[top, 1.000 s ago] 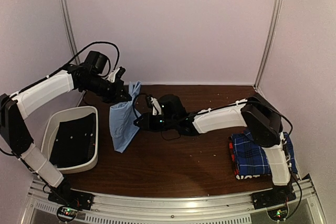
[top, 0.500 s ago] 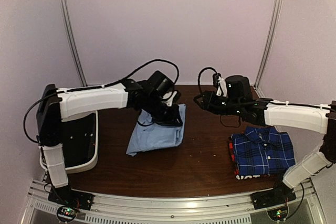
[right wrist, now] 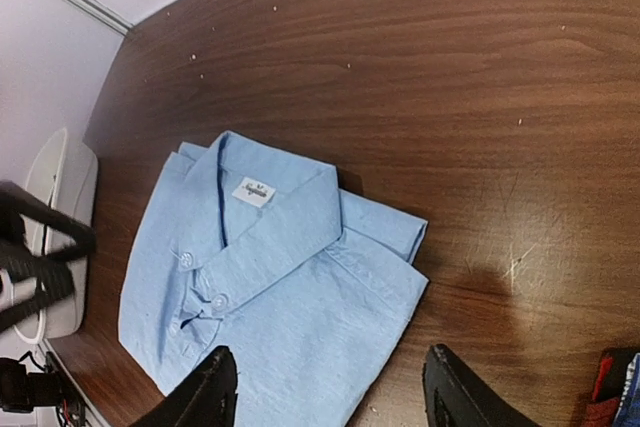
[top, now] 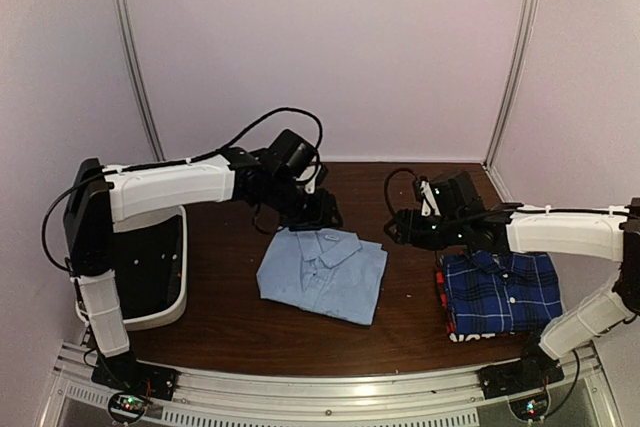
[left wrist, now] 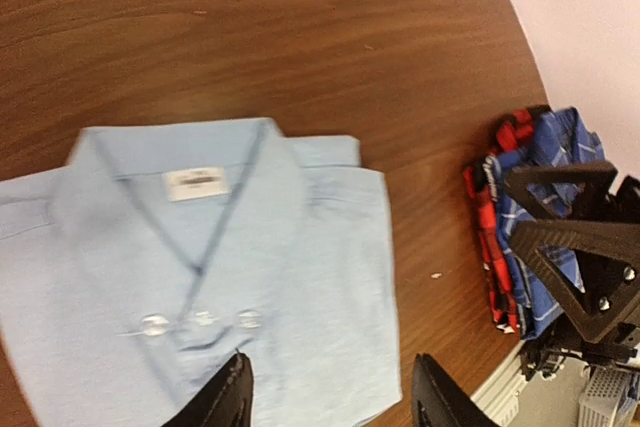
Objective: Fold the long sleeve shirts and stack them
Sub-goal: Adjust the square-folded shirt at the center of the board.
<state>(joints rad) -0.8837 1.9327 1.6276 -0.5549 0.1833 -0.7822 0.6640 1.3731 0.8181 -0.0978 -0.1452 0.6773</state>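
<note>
1. Folded light blue shirt (top: 322,275) mid-table, blocking the centre.
2. Plaid shirt stack (top: 500,292) at right edge, near front right corner.
3. White bin (top: 135,267) along left edge.
4. Bare tabletop (top: 412,292) between light blue shirt and plaid shirt stack, also along front edge.
5. Left gripper (top: 324,215) and right gripper (top: 397,232) low over far half, with a gap between.

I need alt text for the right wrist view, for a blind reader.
A folded light blue shirt lies collar-up on a dark wooden table, its white neck label and buttons showing. The right claw is open and empty at the bottom, and a white bin sits at far left.
</note>
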